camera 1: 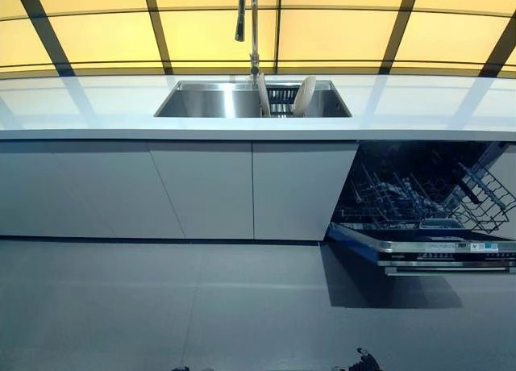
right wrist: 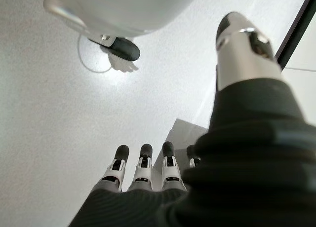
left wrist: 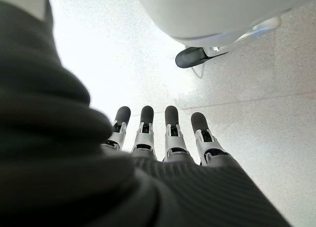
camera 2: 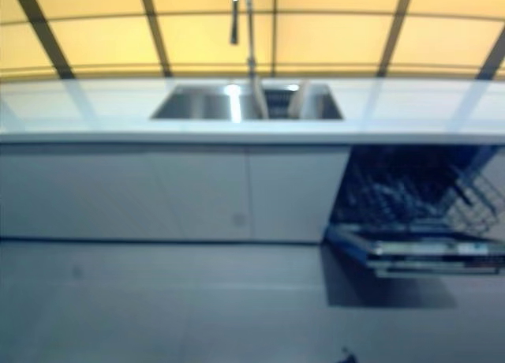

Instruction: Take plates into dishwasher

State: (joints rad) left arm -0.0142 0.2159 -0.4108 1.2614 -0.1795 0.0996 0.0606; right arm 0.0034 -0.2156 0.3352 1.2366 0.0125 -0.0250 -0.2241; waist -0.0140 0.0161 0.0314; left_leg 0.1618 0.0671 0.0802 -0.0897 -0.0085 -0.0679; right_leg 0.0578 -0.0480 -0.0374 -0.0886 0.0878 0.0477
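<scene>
In the left eye view the grey floor (camera 1: 161,306) fills the bottom of the frame. Above it runs a row of white cabinets (camera 1: 201,189), and at lower right the dishwasher (camera 1: 427,218) stands open with its wire rack (camera 1: 451,193) pulled out over the lowered door. At upper centre, two plates (camera 1: 304,95) stand on edge in the sink (camera 1: 218,101), under the tap (camera 1: 251,24).

In the left wrist view the left hand (left wrist: 158,138) hangs over the floor, fingers straight and apart, holding nothing.

In the right wrist view the right hand (right wrist: 143,172) is the same: fingers straight, thumb (right wrist: 242,49) apart, empty.
</scene>
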